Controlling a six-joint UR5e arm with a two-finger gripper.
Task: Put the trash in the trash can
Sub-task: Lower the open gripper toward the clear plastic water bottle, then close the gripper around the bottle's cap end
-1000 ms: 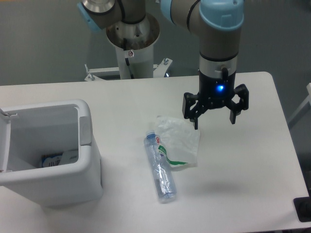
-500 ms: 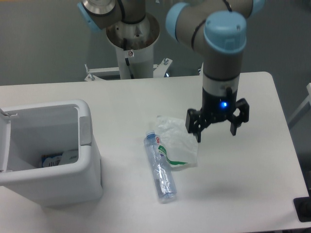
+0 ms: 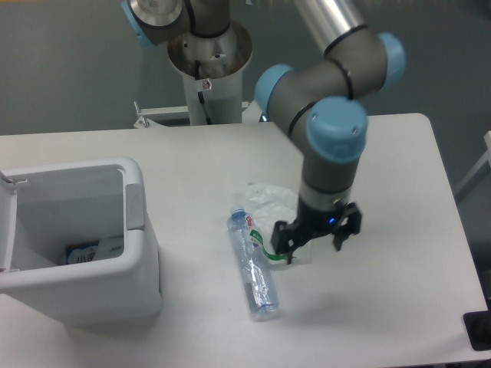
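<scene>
Nearest the camera, low in the middle of the frame, a clear plastic bottle (image 3: 252, 265) lies on its side on the white table (image 3: 399, 307), its cap end pointing up the frame and its blue-white label near that end. Just to its right, touching it, sits the clear wrinkly plastic bag (image 3: 268, 207) with a green strip along its lower edge. The gripper (image 3: 309, 247) is, in the view, in front of the bag's lower right part, its two black fingers spread apart with nothing clamped between them; the left finger covers the bag's edge, but whether it touches the plastic I cannot tell. A small blue light glows on the gripper body.

At the lower left stands the trash can (image 3: 142, 253), a boxy white bin, well apart from bottle and bag; something blue and white lies at its bottom.

Farther back, at the top of the frame, the arm's grey base column (image 3: 209, 73) rises behind the table's far edge.
</scene>
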